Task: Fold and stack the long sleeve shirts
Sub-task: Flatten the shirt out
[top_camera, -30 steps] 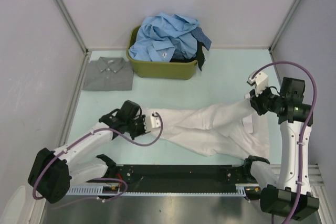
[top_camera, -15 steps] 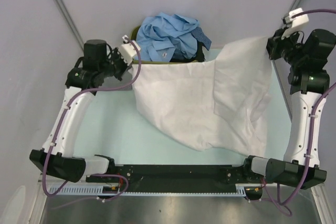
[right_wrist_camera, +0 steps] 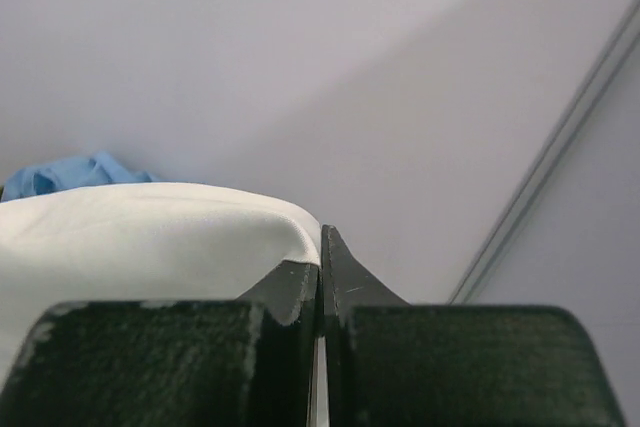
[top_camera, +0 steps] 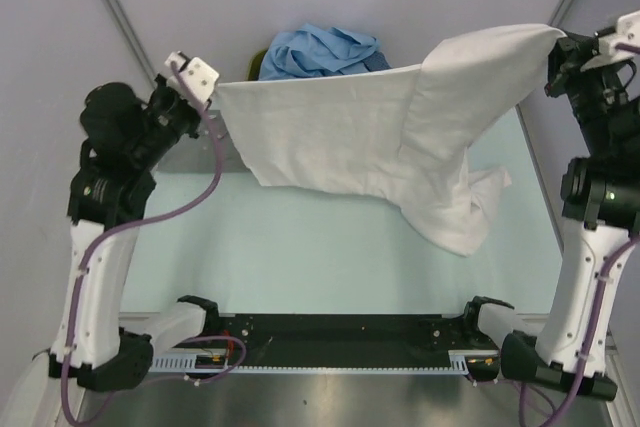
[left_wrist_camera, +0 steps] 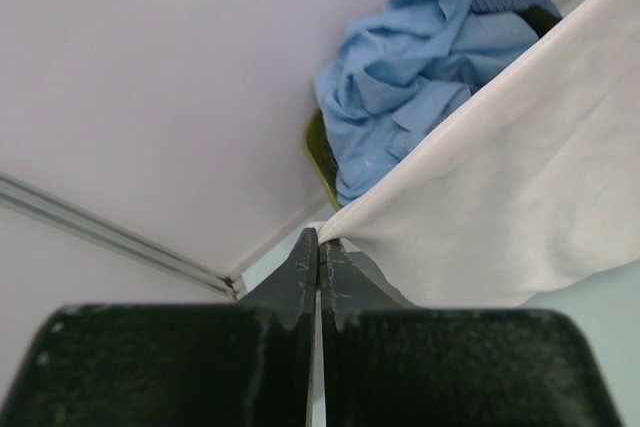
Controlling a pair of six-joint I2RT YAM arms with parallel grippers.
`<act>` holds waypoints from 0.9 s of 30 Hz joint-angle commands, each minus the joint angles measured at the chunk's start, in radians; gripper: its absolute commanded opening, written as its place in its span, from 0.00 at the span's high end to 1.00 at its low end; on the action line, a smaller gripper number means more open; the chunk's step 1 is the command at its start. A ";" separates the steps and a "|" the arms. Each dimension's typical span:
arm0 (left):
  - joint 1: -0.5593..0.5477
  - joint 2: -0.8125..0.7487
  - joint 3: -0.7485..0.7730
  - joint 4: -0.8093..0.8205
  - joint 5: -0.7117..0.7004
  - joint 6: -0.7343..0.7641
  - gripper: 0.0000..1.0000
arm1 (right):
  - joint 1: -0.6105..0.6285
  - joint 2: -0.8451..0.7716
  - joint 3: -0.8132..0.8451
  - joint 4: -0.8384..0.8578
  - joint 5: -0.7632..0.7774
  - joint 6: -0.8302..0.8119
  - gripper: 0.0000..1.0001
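White shirt (top_camera: 340, 137) hangs stretched crosswise from left fingers (left_wrist_camera: 298, 282) to right fingers (right_wrist_camera: 342, 277).

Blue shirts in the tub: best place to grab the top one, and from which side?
Pinch a raised crease on the crest of the heap, coming straight down. The blue shirts are crumpled and mound above the rim of the tub, so ridges stand up to close on, and its walls likely block side entry. The white shirt also hangs across the near side.

White arm links (top_camera: 90, 287), black joints (top_camera: 115, 127), purple cables (top_camera: 216, 162), black jaws, white wrist cameras (top_camera: 192, 74)
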 commanded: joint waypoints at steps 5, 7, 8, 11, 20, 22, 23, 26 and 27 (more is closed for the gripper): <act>0.003 -0.255 0.052 0.093 -0.035 0.000 1.00 | -0.006 -0.256 0.119 0.208 0.212 -0.029 1.00; 0.004 -0.297 0.069 0.096 -0.024 -0.013 1.00 | -0.006 -0.271 0.182 0.200 0.221 -0.054 1.00; 0.003 -0.310 0.087 0.095 -0.024 -0.016 1.00 | -0.006 -0.277 0.208 0.188 0.224 -0.062 1.00; 0.004 -0.341 0.144 0.095 -0.027 -0.039 1.00 | -0.006 -0.271 0.318 0.172 0.242 -0.098 1.00; 0.003 -0.290 0.230 0.122 -0.074 -0.033 1.00 | 0.012 -0.123 0.527 0.146 0.206 -0.207 1.00; 0.003 -0.293 0.155 0.133 -0.078 -0.010 1.00 | 0.012 -0.118 0.442 0.113 0.126 -0.229 1.00; 0.003 -0.301 0.051 0.141 -0.071 0.016 1.00 | 0.012 -0.125 0.391 0.113 0.095 -0.230 1.00; 0.004 -0.354 -0.220 0.194 -0.042 0.075 1.00 | 0.011 -0.188 0.095 0.123 -0.067 -0.257 1.00; 0.003 -0.376 -0.286 0.210 -0.035 0.088 1.00 | 0.011 -0.204 -0.042 0.129 -0.110 -0.260 1.00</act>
